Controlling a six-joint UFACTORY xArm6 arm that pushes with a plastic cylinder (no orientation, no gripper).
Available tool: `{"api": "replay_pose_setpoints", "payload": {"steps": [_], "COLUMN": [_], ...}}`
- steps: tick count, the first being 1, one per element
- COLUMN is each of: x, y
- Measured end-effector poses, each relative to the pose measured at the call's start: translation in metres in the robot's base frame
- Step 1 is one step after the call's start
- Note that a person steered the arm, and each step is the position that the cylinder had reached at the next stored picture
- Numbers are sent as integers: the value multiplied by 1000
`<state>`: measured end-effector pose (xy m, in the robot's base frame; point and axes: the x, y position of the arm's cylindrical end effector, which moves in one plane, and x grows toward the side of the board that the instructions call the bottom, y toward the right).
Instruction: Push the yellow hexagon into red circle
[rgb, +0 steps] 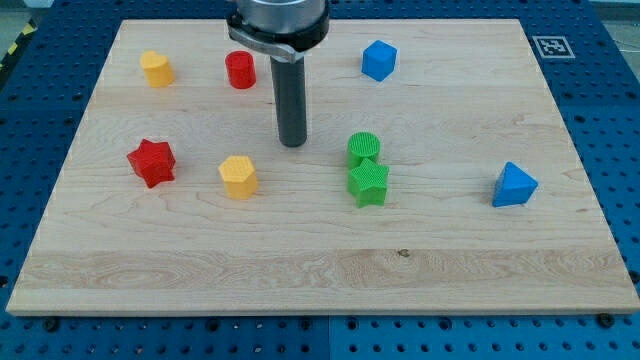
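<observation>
A yellow hexagon-like block (238, 176) lies left of the board's middle. The red circle, a short red cylinder (240, 70), stands near the view's top, almost straight above the yellow block. My tip (292, 143) rests on the board to the right of and slightly above the yellow hexagon, with a small gap, touching no block. The rod rises from the tip towards the view's top and passes just right of the red circle.
A second yellow block (157, 69), shape unclear, sits top left. A red star (152, 162) lies left of the hexagon. A green circle (364, 148) touches a green star (367, 183) right of my tip. A blue cube (379, 60) lies top right, a blue triangle (514, 185) far right.
</observation>
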<state>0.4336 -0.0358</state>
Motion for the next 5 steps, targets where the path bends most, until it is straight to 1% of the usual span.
{"api": "replay_pose_setpoints", "payload": {"steps": [2,3,4,5], "x": [90,125,125,94], "y": [2,0,-33,-58]}}
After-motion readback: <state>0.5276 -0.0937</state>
